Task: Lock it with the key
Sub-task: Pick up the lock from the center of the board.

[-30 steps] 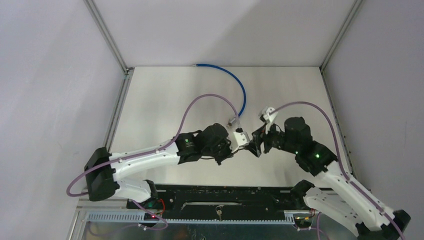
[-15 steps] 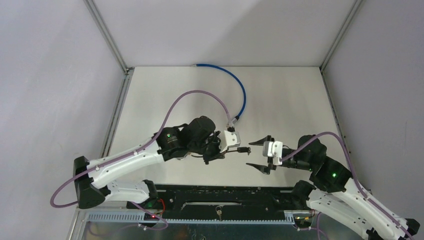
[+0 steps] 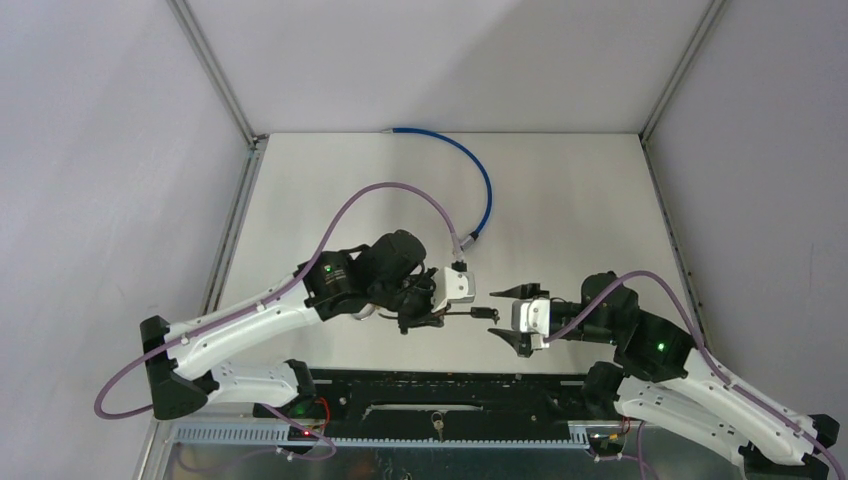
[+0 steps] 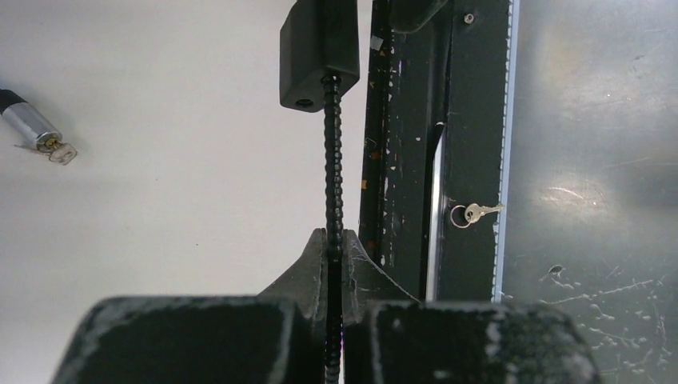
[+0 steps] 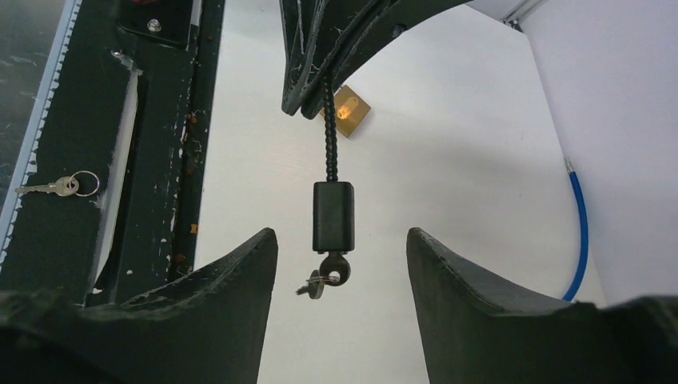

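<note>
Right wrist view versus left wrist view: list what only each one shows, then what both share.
Only the right wrist view: a key hanging from the end of the lock, the blue cable, and the open right fingers.
Only the left wrist view: a silver lock with keys in it lying on the table.
Both: the lock, its beaded cable pinched between the shut left fingers, and a spare key on the black rail.

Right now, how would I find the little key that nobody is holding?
Look at the black rail along the near edge of the table. The silver key on a ring lies flat there, alone; another key hangs from the black lock.
</note>
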